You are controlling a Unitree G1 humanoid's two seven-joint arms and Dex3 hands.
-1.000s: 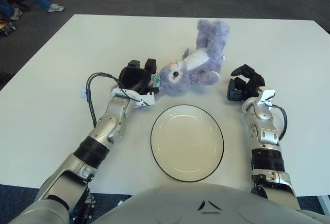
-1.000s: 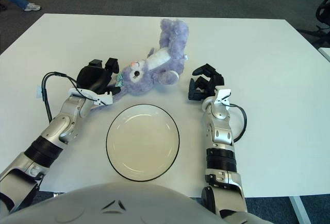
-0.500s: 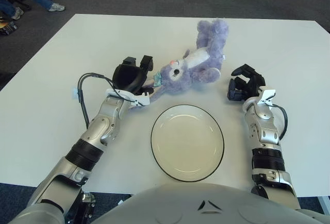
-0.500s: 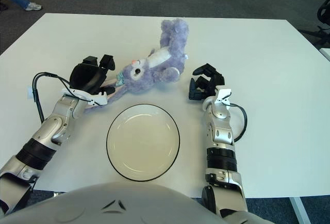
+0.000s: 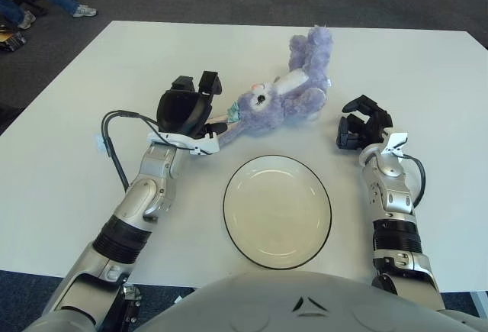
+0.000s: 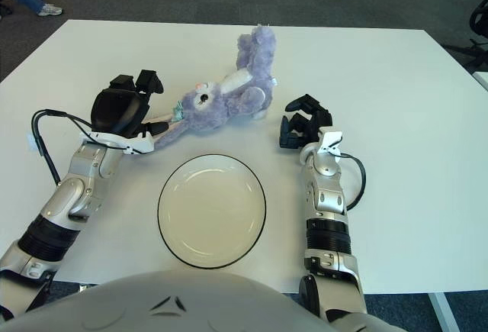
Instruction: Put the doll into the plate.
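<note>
Beyond the empty white plate [image 5: 277, 210], in the left eye view, the purple plush rabbit [image 5: 286, 95] lies on the white table [image 5: 76, 118], not yet in the dish. The left hand [image 5: 185, 111] has risen a little, fingers curled on what looks like the rabbit's long ear, dragging the doll along slightly.

From the right eye view, the right hand [image 6: 301, 120] shows just right of the rabbit, fingers half-curled and empty. The left hand is about to open.
</note>
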